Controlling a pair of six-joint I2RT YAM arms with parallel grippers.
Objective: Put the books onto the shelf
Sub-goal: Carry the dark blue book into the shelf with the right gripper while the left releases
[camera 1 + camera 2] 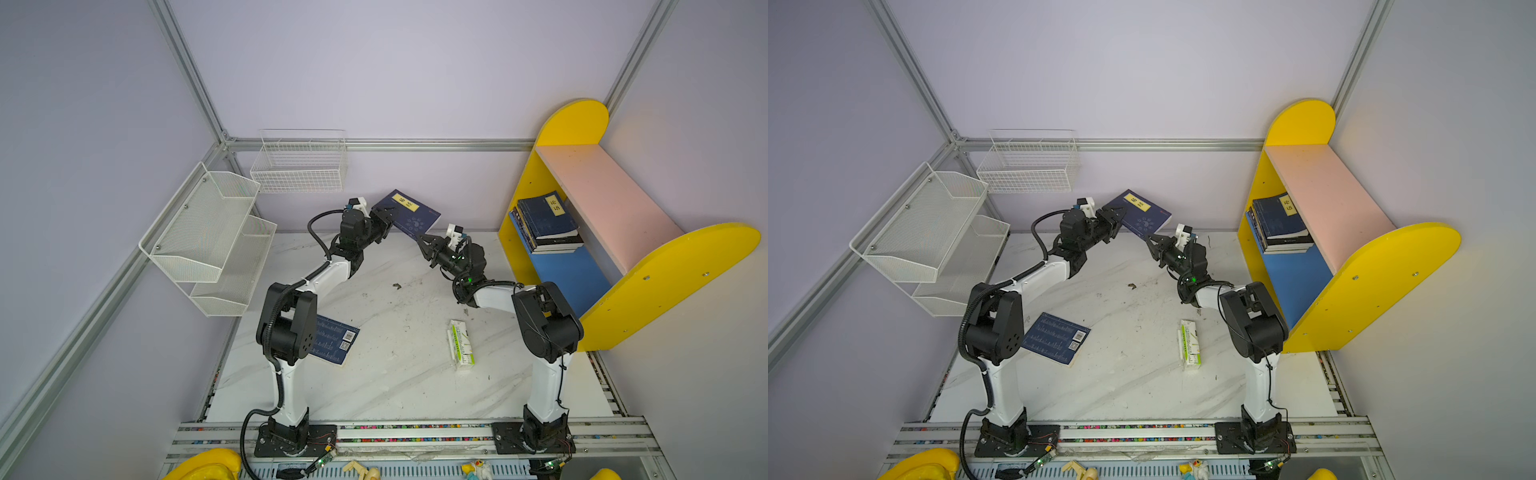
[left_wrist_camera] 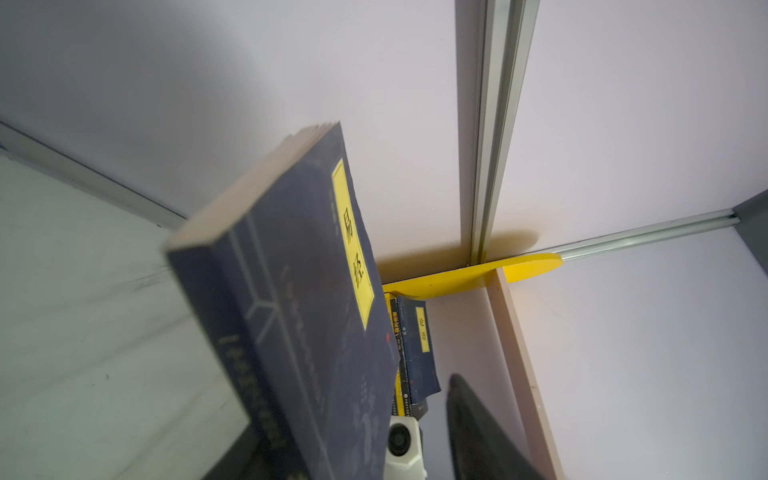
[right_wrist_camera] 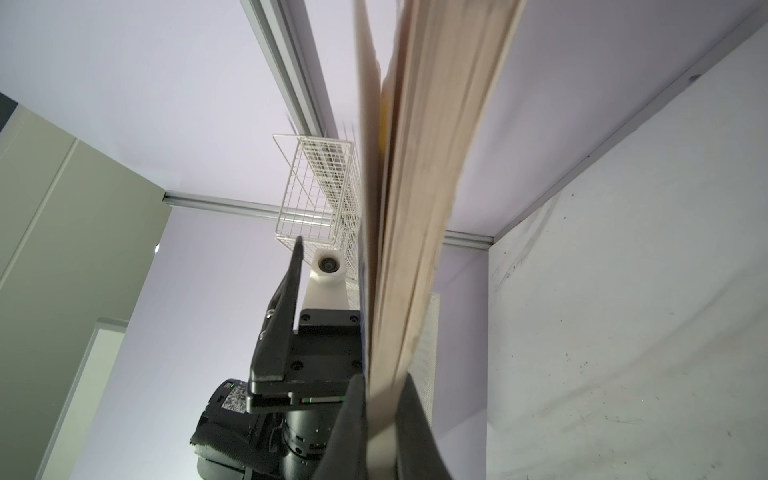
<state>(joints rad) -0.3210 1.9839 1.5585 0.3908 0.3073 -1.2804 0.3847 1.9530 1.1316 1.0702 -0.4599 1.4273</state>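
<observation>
Closest in the right wrist view, the fingers (image 3: pixel 349 419) of the right claw (image 3: pixel 382 380) are seen pressed onto the near edge of the held book (image 3: pixel 419 166), whose pages run straight away from the camera. In the left wrist view the left claw (image 2: pixel 353 399) is spread. One finger (image 2: pixel 478 428) stands clear of the cover, so the book is judged to be carried by the right claw alone. Past its far end the shelf (image 2: pixel 457 278) and the stack of books (image 2: pixel 415 345) on it are seen. In both top views the held book (image 1: pixel 409 214) is raised over the back edge of the bench (image 1: pixel 395 374), cover up. Its long axis slants from the left claw (image 1: pixel 385 219) to the right claw (image 1: pixel 424 242) and on toward the shelf (image 1: pixel 602 199), which lies to the right, nearer the right arm. A sideways carry to the shelf is called for. A second book (image 1: pixel 338 340) is seen flat beside the left arm.
</observation>
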